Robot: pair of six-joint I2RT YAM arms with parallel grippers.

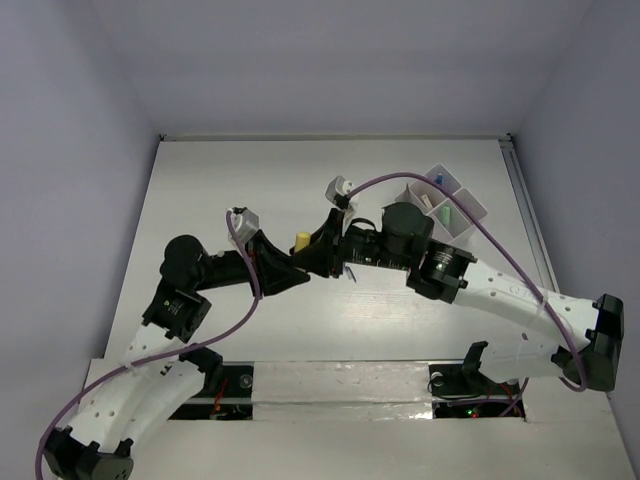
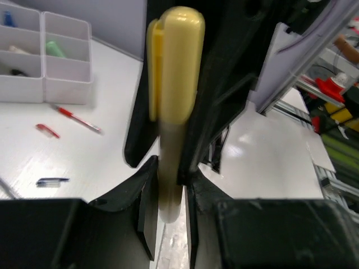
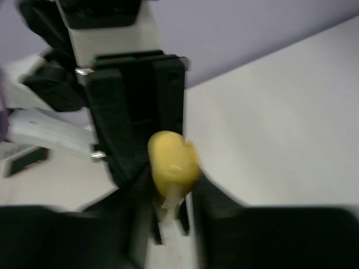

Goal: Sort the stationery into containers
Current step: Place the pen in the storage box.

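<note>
A yellow highlighter [image 1: 299, 241] is held in the air above the middle of the table, between both grippers. My left gripper [image 2: 168, 207] is shut on its pale lower barrel [image 2: 170, 185]. My right gripper [image 3: 171, 207] comes from the opposite side, its black fingers [image 2: 219, 84] lying against both sides of the pale barrel just below the yellow cap [image 3: 171, 159]; that view is blurred. The white divided tray [image 1: 470, 205] stands at the back right and holds a green marker [image 2: 54, 47] and a blue item [image 1: 437, 180]. On the table lie a red pen [image 2: 78, 119], a red cap [image 2: 47, 130] and a small blue piece [image 2: 52, 181].
The two arms cross the table's middle, the left gripper's body [image 3: 140, 101] facing the right wrist camera. A purple cable [image 1: 245, 290] loops over the left arm. Walls close in the table at the back and sides.
</note>
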